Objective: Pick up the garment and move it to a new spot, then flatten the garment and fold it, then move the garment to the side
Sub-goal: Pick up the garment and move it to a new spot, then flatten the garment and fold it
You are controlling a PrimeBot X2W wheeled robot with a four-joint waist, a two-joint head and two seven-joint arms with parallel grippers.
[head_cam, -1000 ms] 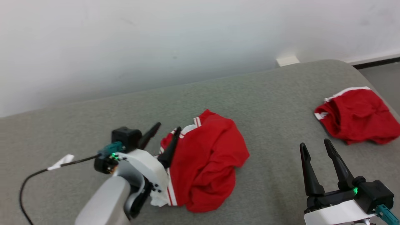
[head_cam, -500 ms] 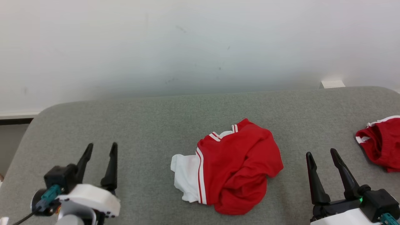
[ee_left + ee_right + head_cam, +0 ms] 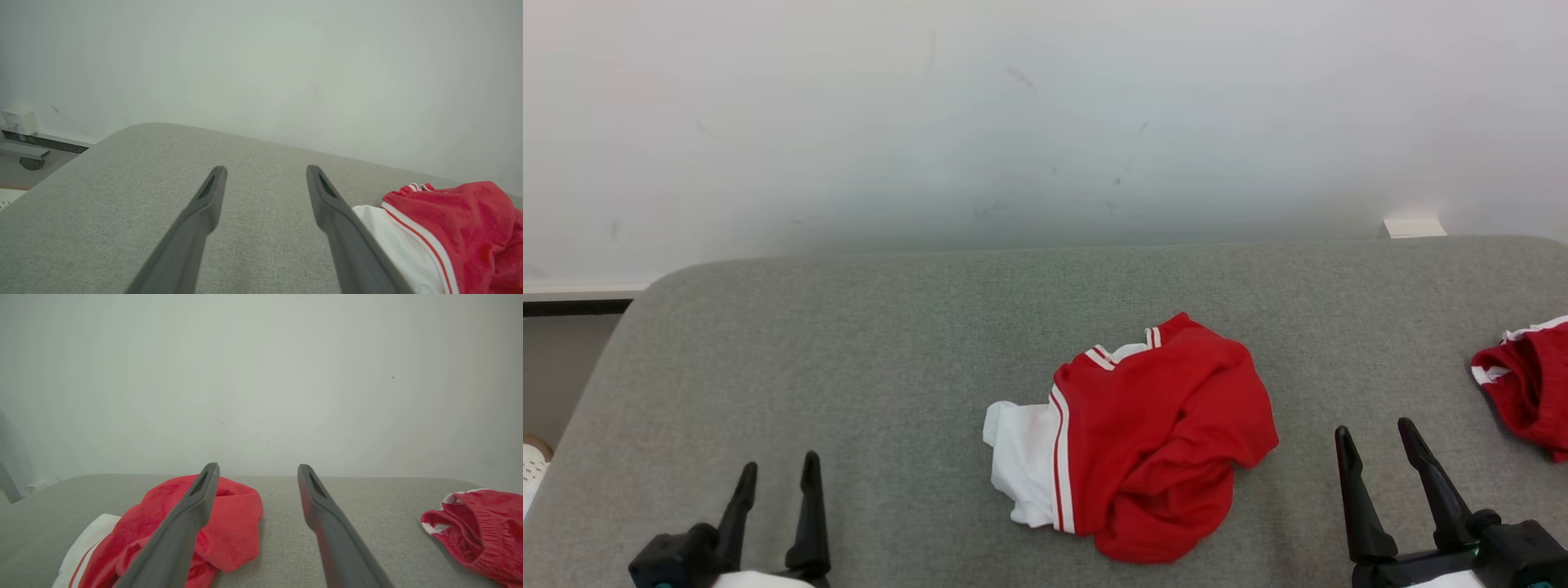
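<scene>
A crumpled red garment (image 3: 1160, 437) with a white panel and white stripes lies bunched in the middle of the grey padded surface (image 3: 866, 359). In the left wrist view the garment (image 3: 449, 228) sits to the right of my fingers; in the right wrist view the garment (image 3: 233, 522) sits left of and behind them. My left gripper (image 3: 776, 478) stands open at the lower left, well away from the cloth, holding nothing. My right gripper (image 3: 1376, 437) stands open at the lower right, a little right of the cloth, also holding nothing.
A second red garment (image 3: 1527, 384) with white trim lies at the right edge of the surface, also seen in the right wrist view as a red garment (image 3: 478, 531). A pale wall (image 3: 1013, 122) rises behind. The surface's left edge drops to the floor (image 3: 556, 376).
The left gripper has pulled back from the garment to the lower left. The camera has swung left, so the whole picture has shifted right. The garment lies where it was dropped.
</scene>
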